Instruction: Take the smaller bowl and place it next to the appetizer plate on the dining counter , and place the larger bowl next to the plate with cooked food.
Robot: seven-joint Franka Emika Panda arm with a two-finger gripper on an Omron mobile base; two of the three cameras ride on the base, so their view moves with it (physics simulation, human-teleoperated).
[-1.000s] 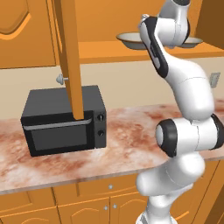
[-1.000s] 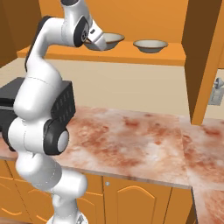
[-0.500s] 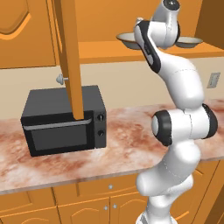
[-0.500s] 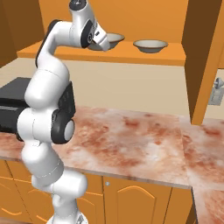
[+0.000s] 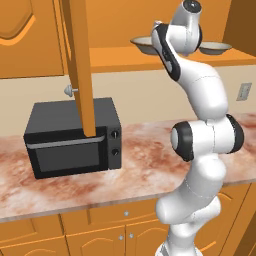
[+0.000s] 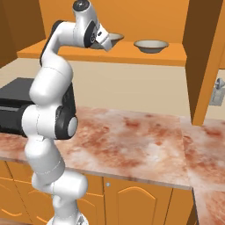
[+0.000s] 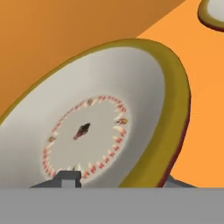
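The larger bowl (image 7: 100,118), cream with an olive rim, a red dotted ring and a dark centre spot, sits on the orange cabinet shelf (image 6: 132,55). It is the left bowl of the pair (image 6: 116,38) (image 5: 145,46). My gripper (image 7: 121,180) (image 6: 105,44) straddles its near rim, one fingertip (image 7: 68,178) inside the bowl and the other under the outer wall. Bare bowl surface still shows between the inner fingertip and the rim. The smaller bowl (image 6: 151,45) (image 5: 216,48) (image 7: 214,13) stands to the right on the same shelf. The dining counter and both plates are out of view.
An open cabinet door (image 5: 80,65) hangs left of the arm, another (image 6: 206,57) at the right. A black microwave (image 5: 75,137) stands on the marbled wall counter (image 6: 132,140) below the shelf. A wall outlet (image 5: 244,91) is at the right.
The arm has stretched taller and its hand has pushed in closer to the left bowl on the shelf. The left bowl has shifted slightly to the left; the right one has not moved.
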